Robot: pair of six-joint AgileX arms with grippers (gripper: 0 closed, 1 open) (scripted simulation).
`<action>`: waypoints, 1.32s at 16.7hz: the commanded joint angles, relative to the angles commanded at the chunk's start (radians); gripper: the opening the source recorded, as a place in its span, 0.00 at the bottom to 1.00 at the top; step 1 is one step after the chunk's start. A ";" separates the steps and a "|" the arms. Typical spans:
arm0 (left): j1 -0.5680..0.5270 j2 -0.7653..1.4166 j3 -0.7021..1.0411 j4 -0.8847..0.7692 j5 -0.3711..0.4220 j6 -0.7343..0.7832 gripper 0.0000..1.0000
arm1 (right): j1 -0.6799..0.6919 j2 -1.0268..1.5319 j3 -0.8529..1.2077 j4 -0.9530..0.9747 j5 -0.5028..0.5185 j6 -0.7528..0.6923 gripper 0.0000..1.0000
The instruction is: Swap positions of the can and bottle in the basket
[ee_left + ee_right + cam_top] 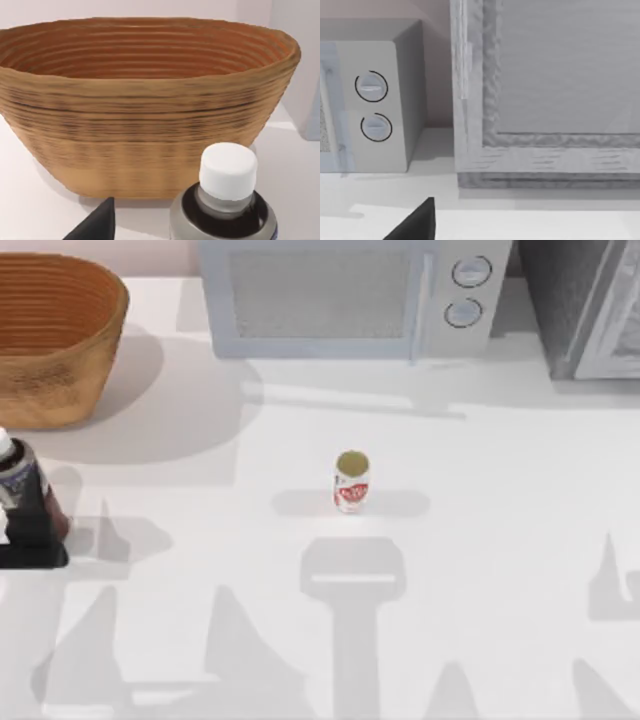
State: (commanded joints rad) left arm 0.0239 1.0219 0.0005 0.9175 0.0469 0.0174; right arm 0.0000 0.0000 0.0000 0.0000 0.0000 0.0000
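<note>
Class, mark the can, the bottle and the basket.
can (pixel 351 483), top view, red label.
bottle (pixel 227 170), left wrist view, white cap.
basket (pixel 60 360), top view, ribbed outer wall.

Black, wedge-tipped left gripper (pixel 30 540)

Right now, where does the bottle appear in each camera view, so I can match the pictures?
Top view: the bottle stands at the table's left edge, in front of the basket, at the left gripper.
Left wrist view: the bottle is close to the camera, white cap up, with the basket behind it.
Right wrist view: the bottle is not in it.
Shared landmark: the basket; the microwave links the top and right wrist views.
</note>
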 joint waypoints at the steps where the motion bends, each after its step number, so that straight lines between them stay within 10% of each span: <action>1: 0.001 0.095 0.001 0.082 0.005 0.002 1.00 | 0.000 0.000 0.000 0.000 0.000 0.000 1.00; 10: 0.017 0.698 -0.001 0.608 0.030 0.009 1.00 | 0.000 0.000 0.000 0.000 0.000 0.000 1.00; 22: 0.009 0.828 0.106 0.623 0.022 0.008 1.00 | 0.000 0.000 0.000 0.000 0.000 0.000 1.00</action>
State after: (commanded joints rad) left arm 0.0330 1.8498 0.1067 1.5408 0.0693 0.0251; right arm 0.0000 0.0000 0.0000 0.0000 0.0000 0.0000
